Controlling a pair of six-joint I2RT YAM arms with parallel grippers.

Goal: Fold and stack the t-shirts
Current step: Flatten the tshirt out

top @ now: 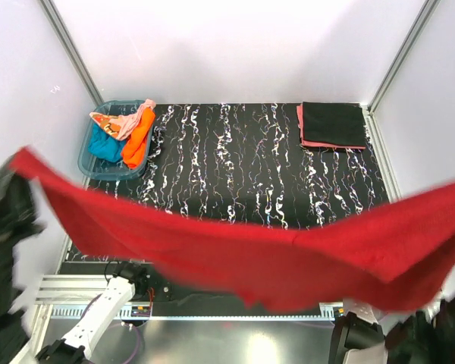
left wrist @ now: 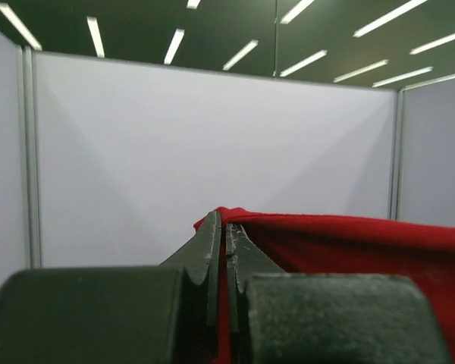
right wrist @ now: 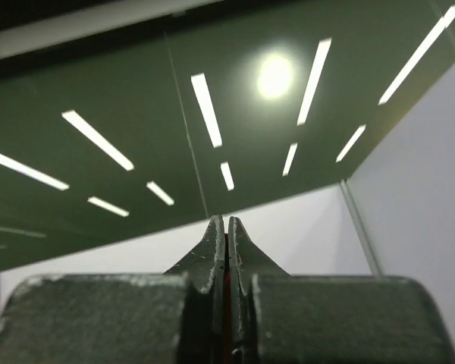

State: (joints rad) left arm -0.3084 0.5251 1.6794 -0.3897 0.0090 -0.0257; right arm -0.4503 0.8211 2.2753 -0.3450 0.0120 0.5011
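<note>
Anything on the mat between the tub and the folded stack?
No, top view shows bare mat between tub and stack.

A blurred dark red t-shirt (top: pixel 288 254) stretches across the top view, hiding the near edge of the table (top: pixel 235 159); its right end runs off the frame. The left arm (top: pixel 7 220) is a dark smear, cut off at the left edge. A black t-shirt (top: pixel 332 123) covers nearly all of a salmon pink t-shirt (top: pixel 322 144).

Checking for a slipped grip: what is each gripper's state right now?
Left gripper: shut on the dark red t-shirt.
Right gripper: shut on the dark red t-shirt too.
</note>
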